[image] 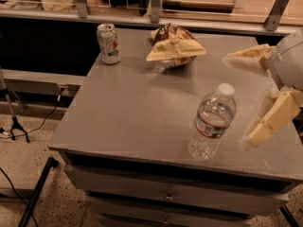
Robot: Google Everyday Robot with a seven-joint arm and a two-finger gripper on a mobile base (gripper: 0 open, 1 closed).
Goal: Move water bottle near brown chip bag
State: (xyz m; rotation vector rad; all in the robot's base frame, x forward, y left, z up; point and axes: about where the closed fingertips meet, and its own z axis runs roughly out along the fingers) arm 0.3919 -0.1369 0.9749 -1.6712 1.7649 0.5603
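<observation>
The water bottle [212,122], clear ribbed plastic with a white cap and a red-banded label, stands upright near the front right of the grey table [123,112]. The brown chip bag [174,46], dark brown with a tan front, lies at the back middle of the table. My gripper [241,98] is at the right edge, to the right of the bottle and apart from it. Its two cream fingers are spread wide, one [246,58] toward the back and one [270,119] toward the front. It holds nothing.
A white-green soda can [108,43] stands at the table's back left corner. A shelf with metal posts [156,4] runs behind the table. Drawers [165,193] are below the front edge. Tripod legs and cables [19,126] are on the floor at left.
</observation>
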